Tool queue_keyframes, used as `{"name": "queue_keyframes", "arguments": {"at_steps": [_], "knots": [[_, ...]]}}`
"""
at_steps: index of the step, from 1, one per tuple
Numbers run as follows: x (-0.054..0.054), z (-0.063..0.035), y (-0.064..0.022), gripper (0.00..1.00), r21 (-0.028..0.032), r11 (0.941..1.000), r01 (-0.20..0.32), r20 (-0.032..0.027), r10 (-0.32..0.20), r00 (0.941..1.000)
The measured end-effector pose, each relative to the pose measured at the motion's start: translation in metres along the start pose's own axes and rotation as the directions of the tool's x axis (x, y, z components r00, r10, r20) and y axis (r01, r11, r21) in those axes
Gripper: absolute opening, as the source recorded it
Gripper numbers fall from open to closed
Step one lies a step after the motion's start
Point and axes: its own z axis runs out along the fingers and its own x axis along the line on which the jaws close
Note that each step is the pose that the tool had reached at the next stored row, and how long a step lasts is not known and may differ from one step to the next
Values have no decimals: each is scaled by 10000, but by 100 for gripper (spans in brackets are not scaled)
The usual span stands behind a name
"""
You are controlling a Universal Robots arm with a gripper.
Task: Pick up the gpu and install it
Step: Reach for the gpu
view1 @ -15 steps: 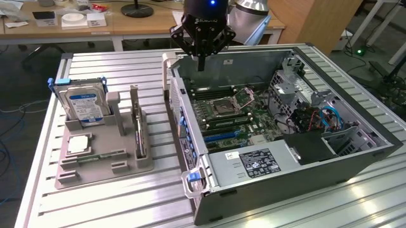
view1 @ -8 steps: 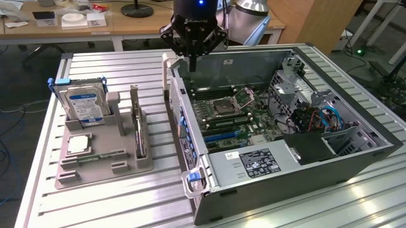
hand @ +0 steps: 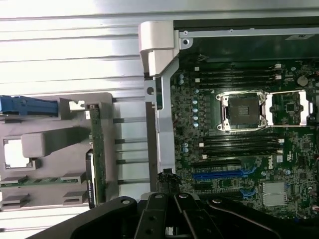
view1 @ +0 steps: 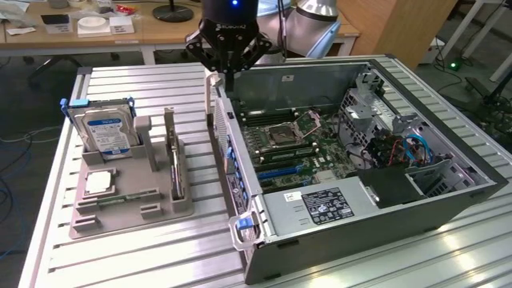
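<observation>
On the exterior view's left, a grey holder [view1: 128, 207] sits on the slatted worktop [view1: 144, 258]. A hard drive [view1: 108, 135] with a blue-white label stands upright in it. The gpu [view1: 174, 167] [hand: 97, 149] stands on edge in the holder's slot nearest the case. Right of it, the tool [view1: 228, 81] hangs closed and empty above the rear wall of the open computer case [view1: 448, 198]. The motherboard [view1: 296, 144] lies exposed inside.

Angular black pincer [view1: 229, 71], pale lettering (too small to read), blue light [view1: 234, 3] above, silver-grey arm [view1: 316, 18]
</observation>
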Motion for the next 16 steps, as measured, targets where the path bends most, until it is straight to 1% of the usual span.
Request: {"name": "queue_keyframes", "arguments": {"at_steps": [6,16], "knots": [[177,-5,-14,11,0,10000,0,0,0,10000],[438,-12,-39,11,1,10000,1,0,-1,10000]]}}
